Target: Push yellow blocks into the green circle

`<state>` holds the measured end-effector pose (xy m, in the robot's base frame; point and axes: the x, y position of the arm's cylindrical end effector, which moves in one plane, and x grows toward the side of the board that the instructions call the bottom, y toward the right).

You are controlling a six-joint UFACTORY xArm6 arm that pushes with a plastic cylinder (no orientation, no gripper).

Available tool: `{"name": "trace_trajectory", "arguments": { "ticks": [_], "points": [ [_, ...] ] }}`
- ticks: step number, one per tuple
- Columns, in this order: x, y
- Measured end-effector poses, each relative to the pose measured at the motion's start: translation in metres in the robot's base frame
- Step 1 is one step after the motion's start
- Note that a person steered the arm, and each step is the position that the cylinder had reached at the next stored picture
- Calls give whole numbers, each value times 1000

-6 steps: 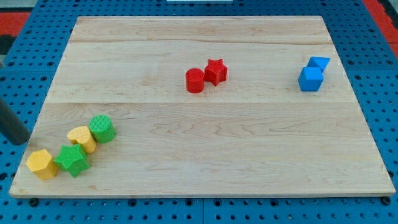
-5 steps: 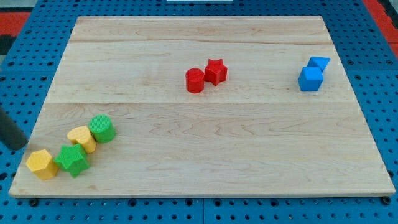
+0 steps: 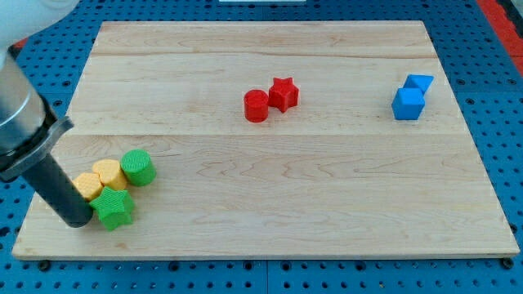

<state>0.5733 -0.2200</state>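
My tip rests on the board near the view's bottom left, touching the left side of a green star block and just below a yellow block. A second yellow block sits up and to the right of the first, touching it. A green cylinder stands against that second yellow block on its right. The four blocks form one tight cluster. The rod's body hides part of the board's left edge.
A red cylinder and a red star touch near the board's middle top. Two blue blocks sit together at the view's right. The wooden board lies on a blue pegboard.
My tip moved from off the board's left edge onto the board. The lower yellow block was pushed up and right against the other yellow block, and the green star shifted right.
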Motion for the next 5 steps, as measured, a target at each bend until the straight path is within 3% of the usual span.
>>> {"name": "trace_trajectory", "arguments": {
  "ticks": [2, 5],
  "points": [
    [-8, -48],
    [-53, 67]
  ]
}}
